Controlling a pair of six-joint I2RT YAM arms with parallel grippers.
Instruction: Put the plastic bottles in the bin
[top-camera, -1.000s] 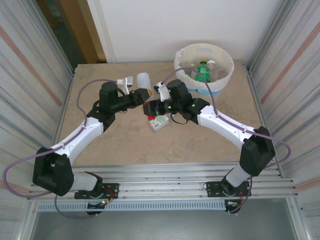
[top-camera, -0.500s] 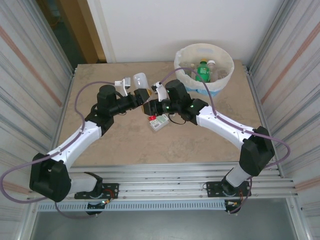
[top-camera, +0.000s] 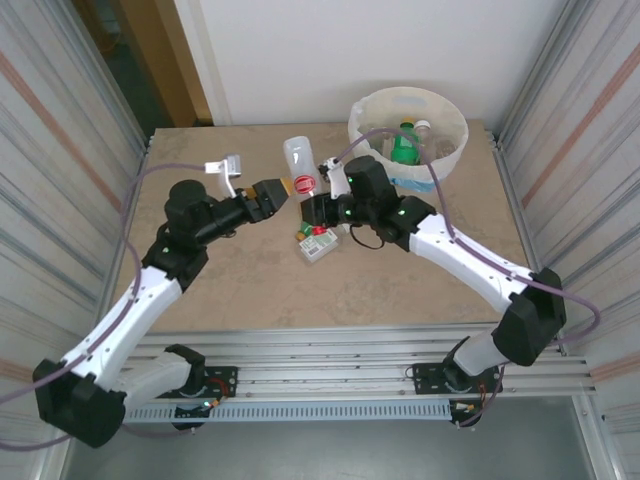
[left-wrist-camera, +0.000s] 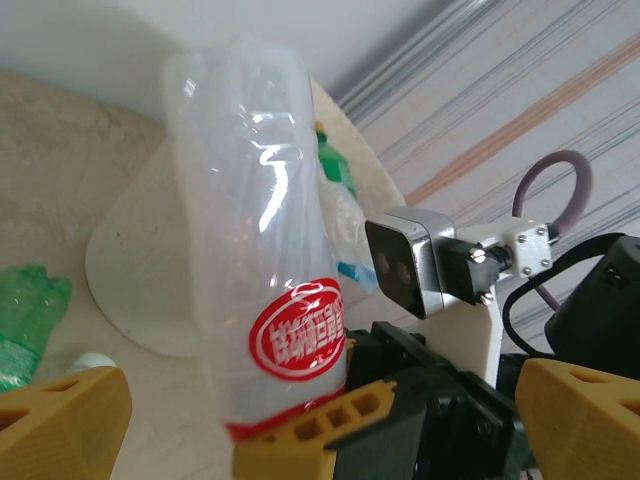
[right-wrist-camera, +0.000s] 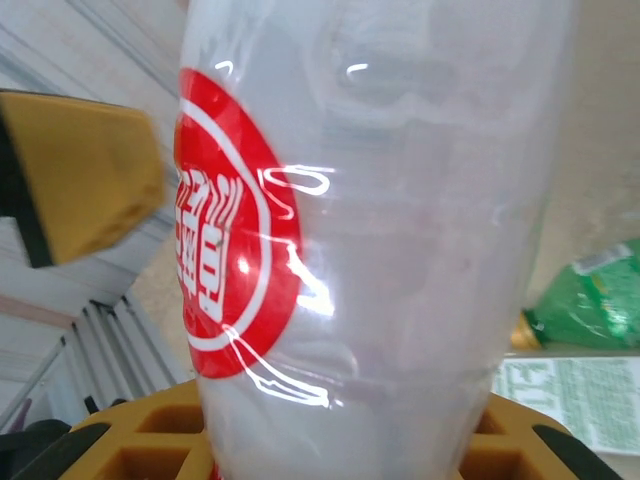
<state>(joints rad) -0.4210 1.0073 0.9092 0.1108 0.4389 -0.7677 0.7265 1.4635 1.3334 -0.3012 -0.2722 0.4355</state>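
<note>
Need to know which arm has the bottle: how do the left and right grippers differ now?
The left gripper has its jaws wide open; the right gripper has them shut. The left gripper holds nothing, not touching the clear bottle; the right gripper grips that bottle beside its red label. Both have yellow fingers and sit close together above the table.
</note>
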